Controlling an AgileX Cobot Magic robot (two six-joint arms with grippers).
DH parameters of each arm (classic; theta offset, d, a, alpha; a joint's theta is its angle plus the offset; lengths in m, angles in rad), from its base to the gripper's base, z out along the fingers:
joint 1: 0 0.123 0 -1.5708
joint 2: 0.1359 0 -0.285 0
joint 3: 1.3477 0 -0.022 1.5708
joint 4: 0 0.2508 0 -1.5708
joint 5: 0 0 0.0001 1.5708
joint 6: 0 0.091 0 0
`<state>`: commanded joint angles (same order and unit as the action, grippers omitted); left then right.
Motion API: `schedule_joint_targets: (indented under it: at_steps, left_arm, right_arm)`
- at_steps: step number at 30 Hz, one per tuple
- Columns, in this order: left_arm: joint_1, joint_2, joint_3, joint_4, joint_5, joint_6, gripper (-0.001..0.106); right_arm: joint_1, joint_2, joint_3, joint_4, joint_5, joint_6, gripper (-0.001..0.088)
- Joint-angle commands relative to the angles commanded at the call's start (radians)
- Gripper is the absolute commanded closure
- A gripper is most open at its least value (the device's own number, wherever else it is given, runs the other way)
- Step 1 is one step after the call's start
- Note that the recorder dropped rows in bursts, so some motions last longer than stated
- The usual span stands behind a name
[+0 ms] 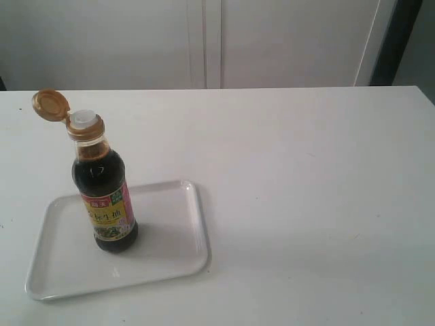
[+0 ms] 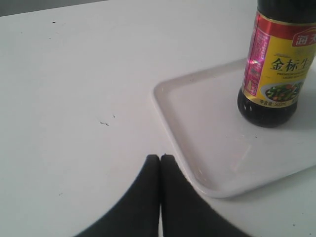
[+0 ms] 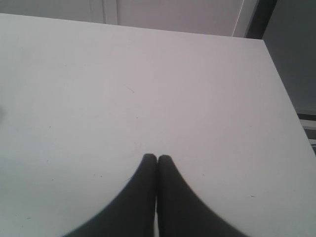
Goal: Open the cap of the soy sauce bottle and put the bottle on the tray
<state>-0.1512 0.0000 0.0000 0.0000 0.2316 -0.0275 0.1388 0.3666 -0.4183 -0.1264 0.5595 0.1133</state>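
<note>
The soy sauce bottle (image 1: pixel 104 183) stands upright on the white tray (image 1: pixel 173 251) at the left of the table, dark liquid inside and a red, yellow and green label on its side. Its golden-orange cap (image 1: pixel 50 104) is flipped open and hangs from the collar, baring the white spout (image 1: pixel 85 119). In the left wrist view the bottle's lower half (image 2: pixel 276 69) and the tray's corner (image 2: pixel 197 123) show. My left gripper (image 2: pixel 160 157) is shut and empty, over the table just off the tray's rim. My right gripper (image 3: pixel 157 157) is shut and empty over bare table. Neither arm shows in the exterior view.
The white table (image 1: pixel 306 170) runs to a back edge, with white cabinet doors (image 1: pixel 204 41) behind it. A dark gap (image 1: pixel 401 41) shows at the far right. The table's right edge (image 3: pixel 281 98) appears in the right wrist view.
</note>
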Motion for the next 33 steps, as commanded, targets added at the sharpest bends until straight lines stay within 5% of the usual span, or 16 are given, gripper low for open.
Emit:
schedule_joint_targets:
  at_steps: [15, 23, 33]
  left_arm:
    - [0.000, 0.000, 0.000, 0.000, 0.000, 0.002, 0.105]
    - [0.000, 0.000, 0.000, 0.000, 0.000, 0.002, 0.105]
    - [0.000, 0.000, 0.000, 0.000, 0.002, 0.002, 0.105]
  right_arm:
    - [0.000, -0.027, 0.006, 0.004, -0.017, -0.051, 0.0868]
    - [0.000, -0.191, 0.183, 0.106, -0.077, -0.113, 0.0868]
    - [0.000, -0.237, 0.212, 0.086, -0.066, -0.113, 0.0868]
